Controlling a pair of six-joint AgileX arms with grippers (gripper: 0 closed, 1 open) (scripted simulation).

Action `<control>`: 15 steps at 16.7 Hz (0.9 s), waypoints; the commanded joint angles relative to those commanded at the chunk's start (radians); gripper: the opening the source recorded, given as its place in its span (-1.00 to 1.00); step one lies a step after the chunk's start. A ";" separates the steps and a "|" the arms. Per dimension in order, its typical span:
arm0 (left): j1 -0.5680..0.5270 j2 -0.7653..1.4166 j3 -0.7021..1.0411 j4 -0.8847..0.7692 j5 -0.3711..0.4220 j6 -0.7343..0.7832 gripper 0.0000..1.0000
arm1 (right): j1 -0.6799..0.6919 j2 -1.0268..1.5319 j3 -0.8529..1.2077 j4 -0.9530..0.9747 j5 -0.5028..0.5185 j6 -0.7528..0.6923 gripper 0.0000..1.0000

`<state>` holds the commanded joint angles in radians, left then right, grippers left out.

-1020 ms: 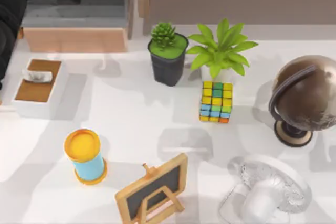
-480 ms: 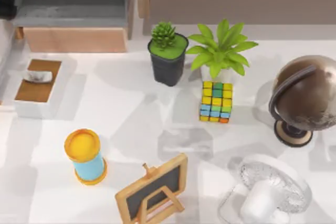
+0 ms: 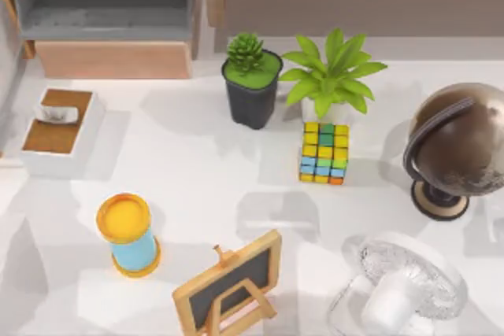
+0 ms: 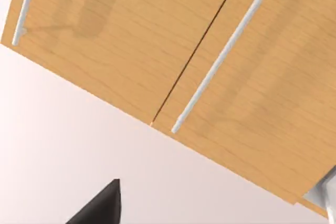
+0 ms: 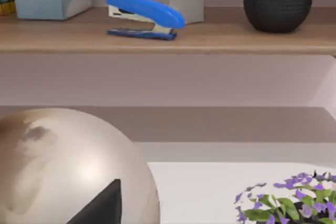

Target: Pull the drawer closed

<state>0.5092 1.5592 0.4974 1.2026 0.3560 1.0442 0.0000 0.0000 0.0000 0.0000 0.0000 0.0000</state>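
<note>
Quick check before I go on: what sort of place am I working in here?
Most likely a home-office or study desk, as a rendered scene. A globe and small chalkboard stand on the white table, a blue stapler lies on the wooden shelf, and the open drawer sits at the back left.

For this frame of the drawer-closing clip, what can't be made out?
- Drawer: its back is cut off by the top view's upper edge, so how far it stands out is unclear.
- Left gripper: the left wrist view shows one dark fingertip; open or shut is unreadable.
- Right gripper: one fingertip against the globe; likewise.
</note>
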 joint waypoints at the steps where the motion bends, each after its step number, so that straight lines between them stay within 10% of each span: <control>1: 0.050 0.040 -0.015 0.052 0.052 0.073 1.00 | 0.000 0.000 0.000 0.000 0.000 0.000 1.00; 8: 0.214 0.343 -0.064 0.299 0.343 0.467 1.00 | 0.000 0.000 0.000 0.000 0.000 0.000 1.00; 15: 0.210 0.432 -0.060 0.338 0.405 0.547 1.00 | 0.000 0.000 0.000 0.000 0.000 0.000 1.00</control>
<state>0.7191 1.9915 0.4375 1.5406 0.7615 1.5909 0.0000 0.0000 0.0000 0.0000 0.0000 0.0000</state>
